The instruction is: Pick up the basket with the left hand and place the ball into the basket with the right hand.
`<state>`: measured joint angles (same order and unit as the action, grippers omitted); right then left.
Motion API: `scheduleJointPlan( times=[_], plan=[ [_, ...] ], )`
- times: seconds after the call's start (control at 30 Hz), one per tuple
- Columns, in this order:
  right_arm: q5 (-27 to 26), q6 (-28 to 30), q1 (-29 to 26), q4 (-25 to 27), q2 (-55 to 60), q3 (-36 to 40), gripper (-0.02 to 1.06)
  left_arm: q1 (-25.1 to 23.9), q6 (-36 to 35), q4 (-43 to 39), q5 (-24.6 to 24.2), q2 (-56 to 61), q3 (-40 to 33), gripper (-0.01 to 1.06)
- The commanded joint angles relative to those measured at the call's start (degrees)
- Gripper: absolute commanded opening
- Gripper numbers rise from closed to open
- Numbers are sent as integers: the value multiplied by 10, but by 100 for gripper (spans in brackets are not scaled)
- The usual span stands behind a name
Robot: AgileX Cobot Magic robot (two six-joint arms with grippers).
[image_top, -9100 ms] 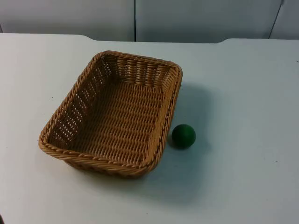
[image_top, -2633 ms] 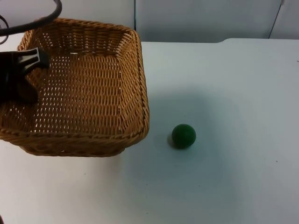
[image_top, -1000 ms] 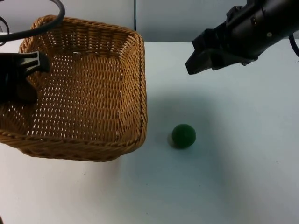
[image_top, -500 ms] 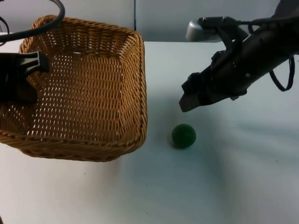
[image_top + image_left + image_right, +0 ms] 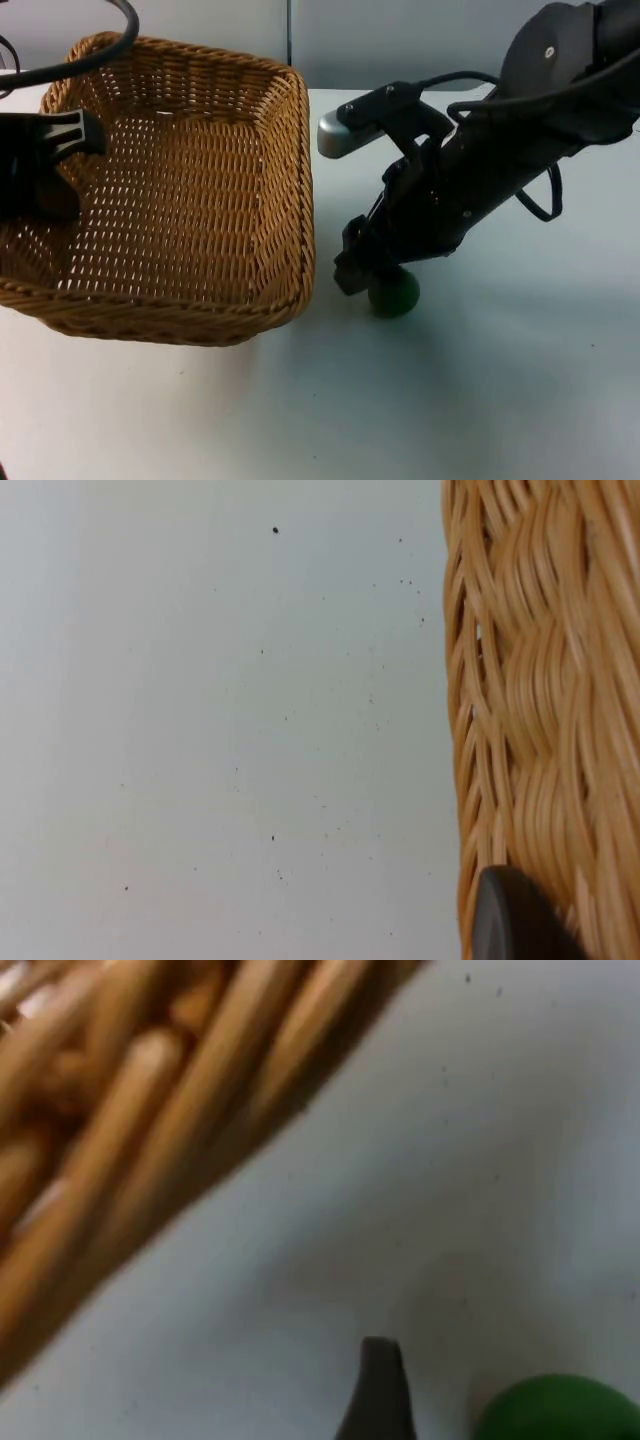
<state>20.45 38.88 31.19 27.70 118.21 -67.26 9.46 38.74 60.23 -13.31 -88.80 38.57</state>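
The woven brown basket (image 5: pixel 285 200) hangs lifted over the table's left side, and my left gripper (image 5: pixel 72 135) is shut on its left rim. The basket's wall (image 5: pixel 540 710) runs close beside the left fingertip (image 5: pixel 512 922) in the left wrist view. A green ball (image 5: pixel 398 295) lies on the table just right of the basket, partly hidden under my right arm. My right gripper (image 5: pixel 372 278) is down at the ball, open. In the right wrist view the ball (image 5: pixel 555 1412) lies beside one fingertip (image 5: pixel 379 1390), not between closed fingers.
The basket's near right corner (image 5: pixel 120 1140) is close to the right gripper. White table (image 5: pixel 480 400) stretches in front of and to the right of the ball. The grey partition wall (image 5: pixel 400 40) stands behind.
My right arm has swung down and left from above the table until its gripper reaches the ball. The left gripper has lifted the basket and carried it to the left, and the ball has stayed put.
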Motion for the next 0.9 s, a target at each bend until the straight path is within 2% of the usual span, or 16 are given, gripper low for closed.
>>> scheduleJointPlan(
  times=[0.0,0.4,0.53,0.57,0.6,0.67,0.73,0.77,0.8,0.87],
  plan=[
    [-7,-11,2,-10,7,-4,65,0,-2,9,5,8,0,0],
    [-3,-30,2,-22,45,-4,65,0,3,9,5,8,0,0],
    [1,-30,2,-22,52,-3,61,0,3,8,5,8,0,0],
    [0,-30,2,-24,52,-3,54,0,3,7,5,8,0,0],
    [0,-30,2,-24,52,-3,54,0,3,7,5,8,0,0],
    [-6,-30,1,-35,49,-3,35,0,3,7,5,8,0,0],
    [-22,-30,-1,-65,37,-4,11,0,3,7,5,8,0,0],
    [-22,-30,-1,-65,37,-4,11,0,3,7,5,8,0,0],
    [-28,-30,-2,-82,28,-6,1,0,3,7,5,8,0,0],
    [-24,-55,-10,-128,1,-29,0,0,3,7,5,8,0,0]
  ],
)
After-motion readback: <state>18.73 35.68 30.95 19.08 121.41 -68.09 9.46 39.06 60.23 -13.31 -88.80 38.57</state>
